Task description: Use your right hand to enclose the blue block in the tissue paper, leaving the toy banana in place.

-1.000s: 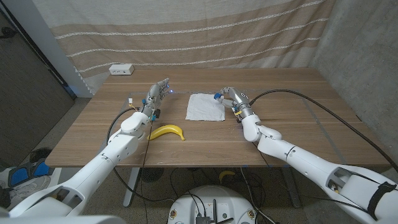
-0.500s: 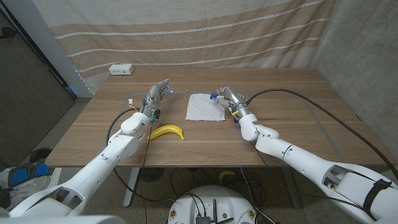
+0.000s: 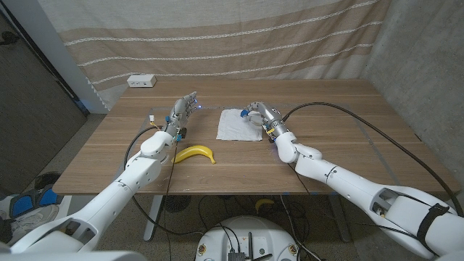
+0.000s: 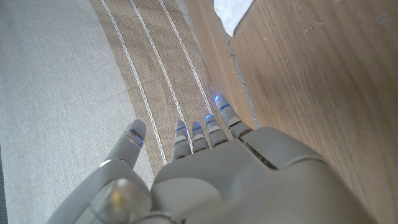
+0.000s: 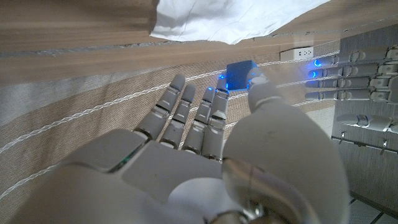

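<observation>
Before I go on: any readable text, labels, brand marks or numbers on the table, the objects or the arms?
None can be read in these views.
White power strip at the table's far left: any marking is too small to read.
Blue block pinched in the right hand: its faces show no print.
Tissue paper, toy banana, left hand: no lettering shows.
</observation>
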You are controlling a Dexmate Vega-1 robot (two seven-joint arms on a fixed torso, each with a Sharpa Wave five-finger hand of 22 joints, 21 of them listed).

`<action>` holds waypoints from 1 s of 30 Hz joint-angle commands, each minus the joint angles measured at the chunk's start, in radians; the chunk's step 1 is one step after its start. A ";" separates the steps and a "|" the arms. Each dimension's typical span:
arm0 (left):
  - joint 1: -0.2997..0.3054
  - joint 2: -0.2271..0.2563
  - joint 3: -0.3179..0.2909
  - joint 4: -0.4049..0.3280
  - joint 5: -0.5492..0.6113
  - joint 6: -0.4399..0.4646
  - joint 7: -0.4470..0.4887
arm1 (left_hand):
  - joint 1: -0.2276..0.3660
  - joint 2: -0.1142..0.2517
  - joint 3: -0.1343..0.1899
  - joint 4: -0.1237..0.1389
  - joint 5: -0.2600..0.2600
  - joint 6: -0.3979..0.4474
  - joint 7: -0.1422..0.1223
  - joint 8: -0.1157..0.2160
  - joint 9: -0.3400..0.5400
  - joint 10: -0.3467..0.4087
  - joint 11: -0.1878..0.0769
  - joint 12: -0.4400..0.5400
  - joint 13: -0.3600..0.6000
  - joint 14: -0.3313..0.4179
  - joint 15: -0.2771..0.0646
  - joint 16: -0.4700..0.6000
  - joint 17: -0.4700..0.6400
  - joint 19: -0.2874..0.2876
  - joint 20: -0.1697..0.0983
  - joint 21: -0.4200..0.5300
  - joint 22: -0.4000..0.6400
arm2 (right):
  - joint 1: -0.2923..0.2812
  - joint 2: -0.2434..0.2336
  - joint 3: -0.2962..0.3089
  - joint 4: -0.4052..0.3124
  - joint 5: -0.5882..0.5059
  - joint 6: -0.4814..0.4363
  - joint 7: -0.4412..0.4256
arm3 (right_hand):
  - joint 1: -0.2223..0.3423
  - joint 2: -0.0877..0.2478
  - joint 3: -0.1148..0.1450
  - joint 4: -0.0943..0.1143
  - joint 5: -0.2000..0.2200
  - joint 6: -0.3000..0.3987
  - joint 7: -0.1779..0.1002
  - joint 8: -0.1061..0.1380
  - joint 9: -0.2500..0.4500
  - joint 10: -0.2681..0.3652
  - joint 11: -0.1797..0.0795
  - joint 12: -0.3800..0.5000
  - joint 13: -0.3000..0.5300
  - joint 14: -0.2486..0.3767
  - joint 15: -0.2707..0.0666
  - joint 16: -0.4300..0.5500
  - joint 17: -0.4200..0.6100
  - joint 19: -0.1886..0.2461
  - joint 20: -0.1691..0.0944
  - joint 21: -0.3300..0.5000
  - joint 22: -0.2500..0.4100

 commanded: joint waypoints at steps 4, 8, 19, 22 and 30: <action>-0.006 -0.001 0.000 0.008 -0.001 -0.002 -0.003 | -0.011 0.036 0.002 -0.006 -0.004 0.008 -0.001 -0.001 0.003 0.004 -0.001 0.000 0.004 0.005 0.000 0.008 0.005 0.004 0.010 -0.005 0.003 | 0.049 0.040 -0.035 0.096 0.012 0.024 0.033 | 0.036 0.040 -0.005 -0.002 0.007 0.043 -0.054 0.003 0.005 -0.001 0.004 -0.003 0.003 -0.003 -0.165 -0.002 0.002 -0.004 0.002 0.006 0.002; -0.005 -0.003 -0.001 0.006 -0.002 0.000 0.000 | -0.012 0.036 0.002 -0.006 -0.004 0.008 -0.001 -0.001 0.003 0.004 0.000 0.000 0.004 0.006 0.000 0.008 0.005 0.005 0.010 -0.006 0.003 | 0.055 0.042 -0.040 0.101 0.015 0.014 0.047 | 0.036 0.042 -0.005 -0.002 0.008 0.041 -0.053 0.002 0.005 -0.005 0.004 -0.005 0.003 -0.003 -0.164 -0.004 0.001 -0.004 0.003 0.007 0.002; -0.004 -0.001 0.002 0.003 0.003 0.000 0.001 | -0.013 0.036 0.003 -0.006 -0.004 0.008 0.000 -0.001 0.003 0.003 -0.001 0.000 0.004 0.008 -0.001 0.008 0.006 0.006 0.011 -0.008 0.003 | 0.056 0.033 -0.045 0.086 0.034 -0.028 0.094 | 0.019 0.035 -0.027 0.003 0.007 -0.036 -0.064 -0.030 0.004 -0.035 0.013 -0.020 0.006 -0.024 -0.152 -0.013 0.004 -0.017 0.009 0.011 0.002; -0.003 -0.002 0.001 0.002 0.001 0.001 0.002 | -0.013 0.036 0.003 -0.007 -0.004 0.009 -0.001 -0.001 0.003 0.003 -0.001 0.000 0.004 0.008 0.000 0.007 0.006 0.006 0.011 -0.009 0.003 | 0.055 0.028 -0.045 0.079 0.039 -0.037 0.108 | 0.010 0.027 -0.039 0.004 0.005 -0.075 -0.072 -0.047 0.003 -0.049 0.020 -0.027 0.006 -0.034 -0.148 -0.018 0.005 -0.022 0.015 0.012 0.002; -0.004 -0.002 0.001 0.000 0.000 0.002 0.001 | -0.013 0.036 0.004 -0.008 -0.004 0.008 -0.001 -0.002 0.003 0.003 -0.001 -0.001 0.004 0.009 0.000 0.007 0.006 0.007 0.011 -0.011 0.003 | 0.047 0.011 -0.042 0.048 0.049 -0.061 0.138 | -0.028 0.000 -0.076 0.011 -0.007 -0.171 -0.069 -0.093 -0.003 -0.086 0.045 -0.044 0.008 -0.050 -0.125 -0.025 0.006 -0.035 0.035 0.015 0.000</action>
